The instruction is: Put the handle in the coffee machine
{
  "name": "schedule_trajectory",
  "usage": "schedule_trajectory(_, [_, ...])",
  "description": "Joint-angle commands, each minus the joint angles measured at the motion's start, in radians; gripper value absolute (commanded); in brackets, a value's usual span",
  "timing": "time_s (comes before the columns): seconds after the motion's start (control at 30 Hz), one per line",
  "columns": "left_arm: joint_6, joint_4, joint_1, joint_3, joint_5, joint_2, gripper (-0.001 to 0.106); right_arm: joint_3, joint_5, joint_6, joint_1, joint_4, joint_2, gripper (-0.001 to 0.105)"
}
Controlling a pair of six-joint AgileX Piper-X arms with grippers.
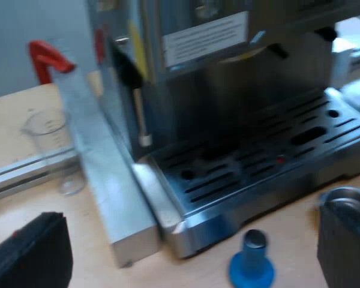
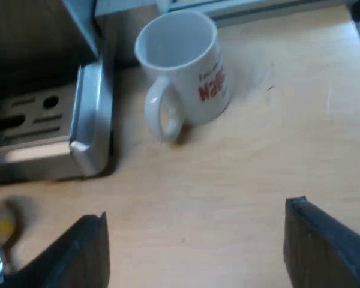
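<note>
Pale wooden table (image 1: 24,210), brushed-steel espresso machine (image 1: 228,90)

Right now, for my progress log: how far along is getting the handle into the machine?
Done: nothing, the espresso machine looks bare at its front above the drip tray. In hand: nothing, left hand and right hand are open, empty. Left: grasping the holder and locking it in.

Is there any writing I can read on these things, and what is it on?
"Na": red letters on the mug; the rest of the word turns out of sight.
Small line above it on the mug: too blurred to read.
White label on the machine: print too blurred to read.
Marks on the glass: too faint to read.
</note>
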State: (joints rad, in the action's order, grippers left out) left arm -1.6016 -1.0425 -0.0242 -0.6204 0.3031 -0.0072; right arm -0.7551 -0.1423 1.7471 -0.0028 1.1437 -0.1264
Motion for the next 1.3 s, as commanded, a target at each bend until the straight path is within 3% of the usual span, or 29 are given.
schedule_trajectory(0.03, [0.013, 0.008, -0.015, -0.076, 0.140, 0.127, 0.084, -0.068, -0.065, 0.033, -0.006, 0.058, -0.083, 0.063])
schedule_trajectory(0.3, [0.039, 0.016, -0.087, -0.096, 0.313, 0.302, 0.084, -0.194, -0.189, 0.144, -0.006, 0.192, -0.321, 0.063])
schedule_trajectory(0.47, [0.127, 0.016, -0.163, -0.096, 0.323, 0.380, 0.084, -0.236, -0.215, 0.162, 0.047, 0.200, -0.437, 0.063])
schedule_trajectory(0.67, [0.145, 0.016, -0.301, -0.096, 0.337, 0.467, 0.084, -0.266, -0.140, 0.158, 0.194, 0.207, -0.545, 0.063])
schedule_trajectory(0.83, [0.172, 0.016, -0.448, -0.096, 0.334, 0.546, 0.084, -0.268, -0.063, 0.053, 0.350, 0.199, -0.631, 0.063])
schedule_trajectory(1.0, [0.219, 0.032, -0.538, -0.096, 0.306, 0.610, 0.084, -0.268, -0.011, 0.005, 0.424, 0.200, -0.671, 0.063])
schedule_trajectory(1.13, [0.224, 0.041, -0.557, -0.096, 0.307, 0.627, 0.084, -0.268, 0.080, -0.085, 0.559, 0.195, -0.755, 0.063])
schedule_trajectory(1.3, [0.234, 0.074, -0.586, -0.096, 0.339, 0.706, 0.084, -0.268, 0.087, -0.146, 0.619, 0.169, -0.808, 0.062])
